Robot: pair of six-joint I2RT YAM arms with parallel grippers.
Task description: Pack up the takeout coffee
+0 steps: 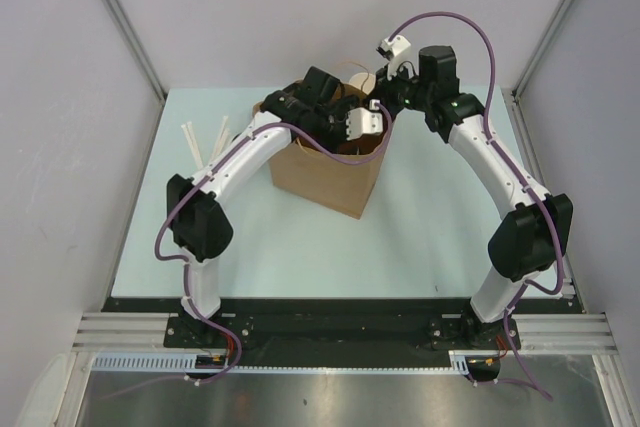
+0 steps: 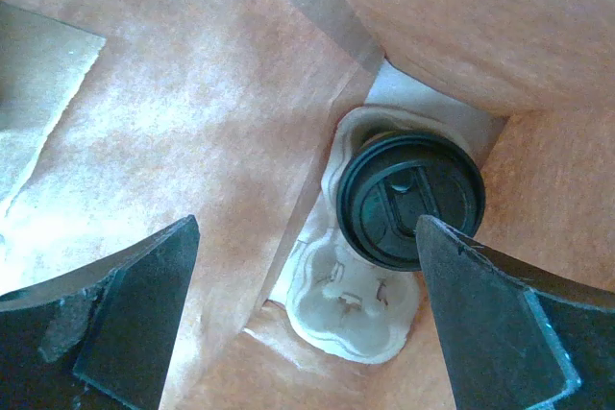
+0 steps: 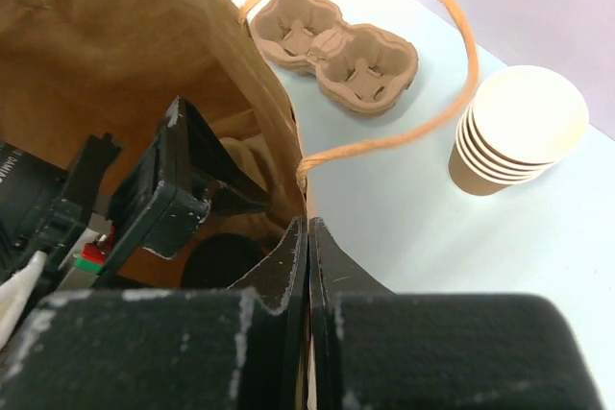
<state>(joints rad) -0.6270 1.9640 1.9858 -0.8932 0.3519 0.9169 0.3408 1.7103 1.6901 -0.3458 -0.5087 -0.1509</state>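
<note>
Top view: pale blue-green table [image 1: 430,237], plain grey-white walls [image 1: 70,97] around it, metal rail [image 1: 120,332] at the near edge. Brown paper bag [image 1: 335,177] stands mid-table. Left arm [image 1: 240,159] reaches into it, right arm [image 1: 490,152] is at its far rim. White stirrers [image 1: 187,144] lie left of the bag.

Left wrist: left gripper [image 2: 306,237] has its fingers wide apart and empty, above the takeout coffee [image 2: 411,201], which sits upright in a pulp tray [image 2: 351,309] on the bag floor.

Right wrist: right gripper [image 3: 307,237] is pinched together on the bag rim. Empty carrier [image 3: 336,45] and cup stack [image 3: 519,132] sit on the table beyond.
</note>
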